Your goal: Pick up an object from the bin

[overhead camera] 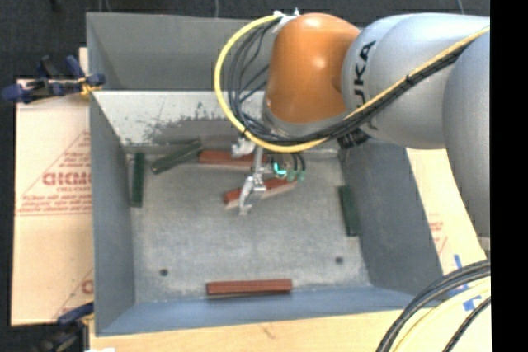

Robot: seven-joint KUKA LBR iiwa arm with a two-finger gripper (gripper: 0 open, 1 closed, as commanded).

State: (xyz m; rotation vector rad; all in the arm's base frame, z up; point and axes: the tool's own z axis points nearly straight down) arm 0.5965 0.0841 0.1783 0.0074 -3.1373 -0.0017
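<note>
My gripper (pixel 250 192) hangs below the orange wrist cover, down in the middle of the bin's back half. It sits right over a red-brown stick (pixel 276 187) that lies slightly tilted on the floor, and it crosses that stick near its left end. Another red-brown stick (pixel 219 158) lies just behind and to the left. Beside it a dark green stick (pixel 175 156) rests at an angle against the back wall.
A dark green stick (pixel 136 179) lies along the left wall and another (pixel 348 210) along the right wall. A long red-brown stick (pixel 248 288) lies against the front wall. The arm and its cables cover the bin's back right.
</note>
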